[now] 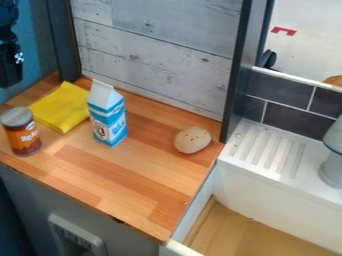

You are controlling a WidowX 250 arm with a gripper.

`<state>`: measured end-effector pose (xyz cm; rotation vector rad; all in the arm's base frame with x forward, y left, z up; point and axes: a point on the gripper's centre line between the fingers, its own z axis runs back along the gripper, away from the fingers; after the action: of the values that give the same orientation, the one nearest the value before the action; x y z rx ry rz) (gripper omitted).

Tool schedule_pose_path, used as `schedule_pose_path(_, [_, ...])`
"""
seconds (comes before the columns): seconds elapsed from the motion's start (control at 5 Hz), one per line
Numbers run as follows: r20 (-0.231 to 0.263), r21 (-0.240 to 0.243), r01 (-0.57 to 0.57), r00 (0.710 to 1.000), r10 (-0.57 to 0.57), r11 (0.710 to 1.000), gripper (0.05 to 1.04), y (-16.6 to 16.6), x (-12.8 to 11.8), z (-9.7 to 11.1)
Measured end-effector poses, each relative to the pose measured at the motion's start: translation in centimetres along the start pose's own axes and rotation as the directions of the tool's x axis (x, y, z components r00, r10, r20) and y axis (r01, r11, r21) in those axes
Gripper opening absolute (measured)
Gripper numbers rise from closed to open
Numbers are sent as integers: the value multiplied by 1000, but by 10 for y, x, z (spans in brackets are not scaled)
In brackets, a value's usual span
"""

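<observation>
while the black gripper (10, 66) hung at the upper left edge, whether it was open or closed could not be told. nearest it, an orange-labelled can (22, 134) stood upright beside a yellow cloth (61, 107) on the wooden counter (127, 172). a blue-and-white carton (107, 117) stood right of the cloth, with a pale, potato-like thing (192, 140) near the counter's right edge.

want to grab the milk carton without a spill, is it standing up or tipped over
Upright: the carton rests on its base, gabled top pointing up.
</observation>
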<state>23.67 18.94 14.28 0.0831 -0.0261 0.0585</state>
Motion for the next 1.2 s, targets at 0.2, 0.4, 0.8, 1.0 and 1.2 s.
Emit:
schedule_pose_path(0.2, [-25, -20, -1, 1000, 1, 1000, 1000, -1, -1, -9])
schedule_pose_path(0.4, [-53, -85, 22, 998, -26, 996, 1000, 1, 10, -30])
schedule_pose_path(0.8, [-79, -104, -7, 997, -1, 995, 1000, 24, 9, -47])
schedule_pose_path(1.0, [-116, -107, -14, 993, 2, 994, 1000, 31, 3, -52])
schedule_pose_path(1.2, [-144, -136, -12, 990, -8, 991, 1000, 31, 0, -62])
